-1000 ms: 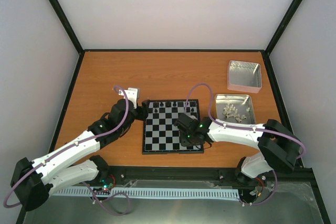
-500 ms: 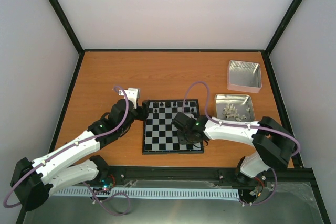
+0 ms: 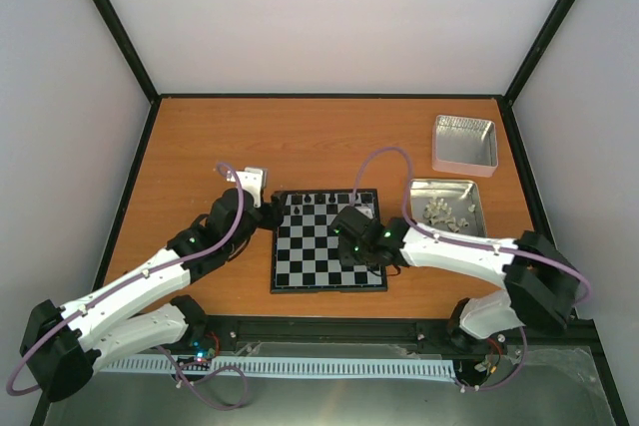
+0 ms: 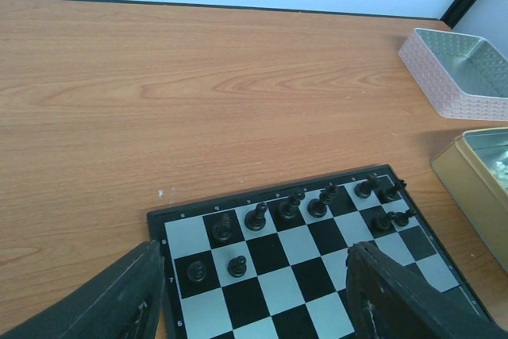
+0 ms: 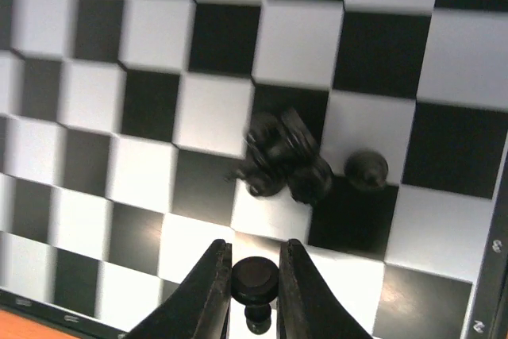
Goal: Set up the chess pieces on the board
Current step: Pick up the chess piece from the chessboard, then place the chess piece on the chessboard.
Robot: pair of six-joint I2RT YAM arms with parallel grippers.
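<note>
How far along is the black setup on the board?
Partly done. Roughly ten black pieces stand in the board's two far rows, with gaps. The right end effector is shut on one more black piece over the board. Left to do: place it and fill the gaps. The left end effector is open, holding nothing.

One board [image 3: 310,246] lies on the desk [image 3: 200,147]. Roughly ten black chess pieces [image 4: 255,217] stand in the board's two far rows, overlapping too much for a firm count. One more sits between the fingers of the right end effector [image 5: 254,263], over the board. Right of the board are two metal tins [image 3: 465,127]. The tin nearer the board holds a heap of cream pieces [image 3: 444,210], too small to count. There are two arms [image 3: 130,286] and two end effectors, the other being the left end effector [image 4: 254,307].
</note>
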